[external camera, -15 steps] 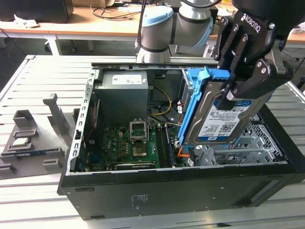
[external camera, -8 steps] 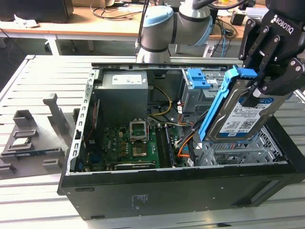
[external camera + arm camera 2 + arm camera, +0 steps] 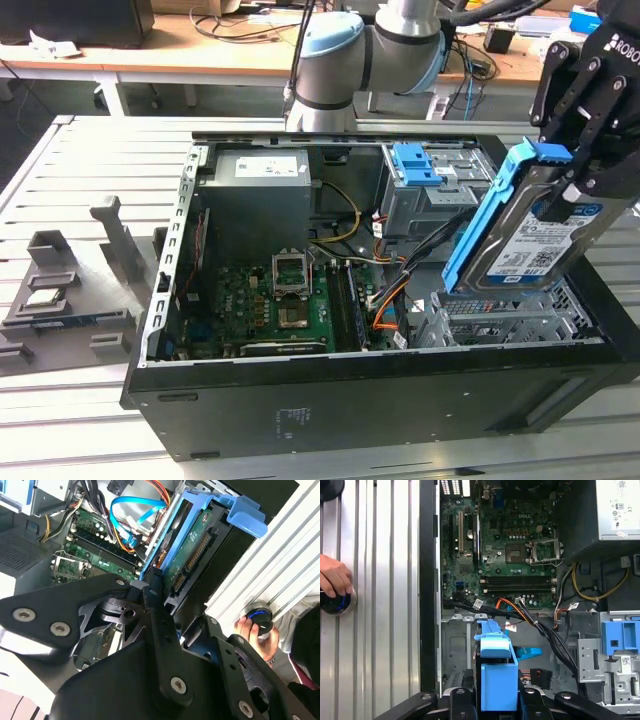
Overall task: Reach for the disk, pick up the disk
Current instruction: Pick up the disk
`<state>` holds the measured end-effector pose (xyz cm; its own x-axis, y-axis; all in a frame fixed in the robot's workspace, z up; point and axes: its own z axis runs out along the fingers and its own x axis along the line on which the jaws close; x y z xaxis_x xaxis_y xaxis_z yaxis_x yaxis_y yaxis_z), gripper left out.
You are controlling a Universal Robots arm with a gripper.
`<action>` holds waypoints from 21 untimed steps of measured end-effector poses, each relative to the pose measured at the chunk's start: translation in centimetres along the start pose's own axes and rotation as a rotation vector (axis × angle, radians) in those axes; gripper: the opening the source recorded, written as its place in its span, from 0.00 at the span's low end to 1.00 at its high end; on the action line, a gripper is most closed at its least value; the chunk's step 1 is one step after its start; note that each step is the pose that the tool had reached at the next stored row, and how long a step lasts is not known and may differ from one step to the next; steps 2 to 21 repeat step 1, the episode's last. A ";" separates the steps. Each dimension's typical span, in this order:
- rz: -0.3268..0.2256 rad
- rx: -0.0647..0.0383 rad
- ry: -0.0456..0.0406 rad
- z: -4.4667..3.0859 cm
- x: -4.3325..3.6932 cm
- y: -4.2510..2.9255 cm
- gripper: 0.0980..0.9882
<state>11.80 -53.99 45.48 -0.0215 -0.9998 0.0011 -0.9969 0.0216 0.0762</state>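
Observation:
The disk (image 3: 525, 240) is a silver-grey drive with a blue-and-white label and a blue edge rail. It hangs tilted above the drive cage (image 3: 500, 315) at the exterior view's right end of the open computer case. My black gripper (image 3: 572, 188) is shut on its upper end, one finger lying across the label. In the second wrist view the disk (image 3: 192, 542) shows its green circuit side between my fingers (image 3: 152, 592). The first wrist view looks down its blue rail (image 3: 497, 677), held between the jaws.
The open case (image 3: 380, 385) holds a motherboard (image 3: 270, 295), a power supply (image 3: 265, 190), loose cables (image 3: 385, 290) and a bay with a blue latch (image 3: 415, 165). A grey fixture (image 3: 70, 285) lies at the exterior view's left. A person's hand (image 3: 335, 577) rests on a round knob on the slatted table.

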 end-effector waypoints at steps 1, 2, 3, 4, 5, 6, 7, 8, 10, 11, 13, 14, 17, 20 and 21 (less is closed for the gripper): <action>0.000 0.000 0.0000 0.00 0.00 -0.01 0.30; 0.000 0.000 0.0000 0.00 0.00 -0.01 0.30; 0.000 0.000 0.0000 0.00 0.00 -0.01 0.30; 0.000 0.000 0.0000 0.00 0.00 -0.01 0.30; 0.000 0.000 0.0000 0.00 0.00 -0.01 0.30; 0.000 0.000 0.0000 0.00 0.00 -0.01 0.30; 0.000 0.000 0.0000 0.00 0.00 -0.01 0.30; 0.000 0.000 0.0000 0.00 0.00 -0.01 0.30; 0.000 0.000 0.0000 0.00 0.00 -0.01 0.30; 0.000 0.000 0.0000 0.00 0.00 -0.01 0.30; 0.000 0.000 0.0000 0.00 0.00 -0.01 0.30; 0.000 0.000 0.0000 0.00 0.00 -0.01 0.30; 0.000 0.000 0.0000 0.00 0.00 -0.01 0.30; 0.000 0.000 0.0000 0.00 0.00 -0.01 0.30; 0.000 0.000 0.0000 0.00 0.00 -0.01 0.30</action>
